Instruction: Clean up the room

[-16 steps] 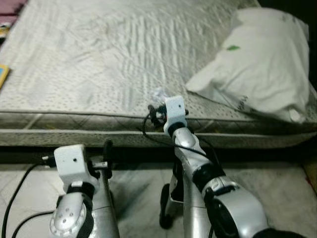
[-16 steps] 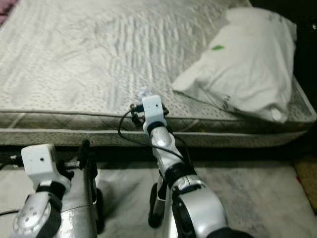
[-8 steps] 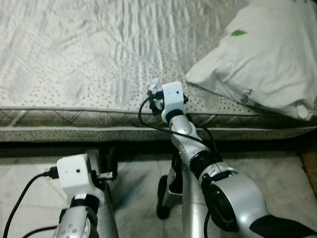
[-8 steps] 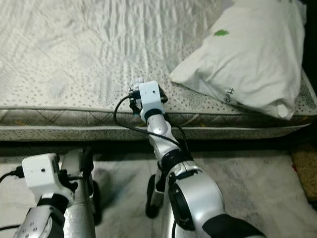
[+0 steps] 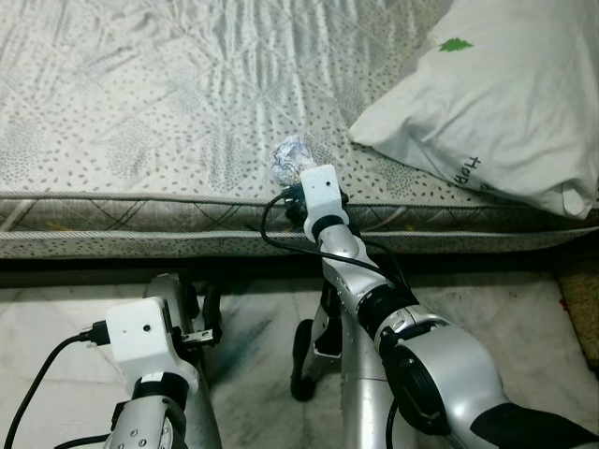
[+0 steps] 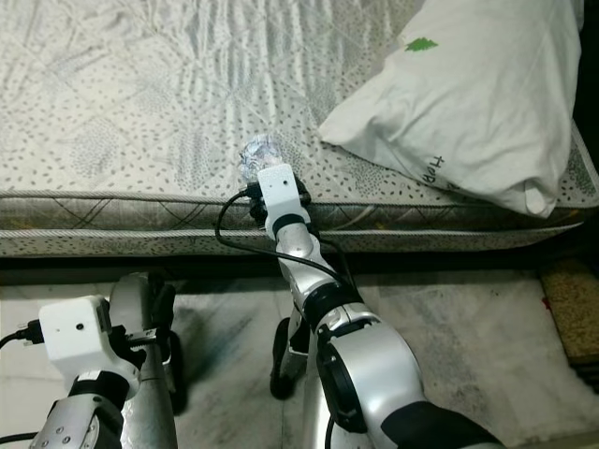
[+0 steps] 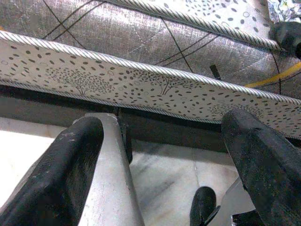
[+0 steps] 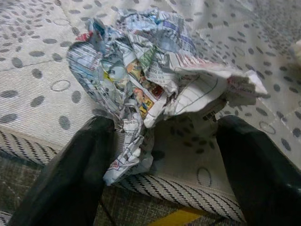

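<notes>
While the cleanup looks barely begun, the right gripper [image 8: 160, 155] reaches over the mattress [image 5: 140, 112] edge with its fingers [image 8: 66, 174] spread wide. A crumpled paper ball [image 8: 150, 80] lies just ahead of them, partly between the tips, not yet pinched. Beyond it to the right rests a pillow [image 5: 487, 103]. Grasping and binning remain. The left gripper [image 7: 160, 165] hangs open in front of the bed, just above mattress height.

**Colours and patterns at the bed edge**

The crumpled paper [image 8: 155, 84] is white with multicoloured print. The mattress [image 5: 140, 112] is pale grey-cream, dotted dark, with twisted piping. The pillow [image 5: 487, 103] is white with a small green tree mark, perhaps a logo. The floor [image 6: 468, 337] is pale marbled.
</notes>
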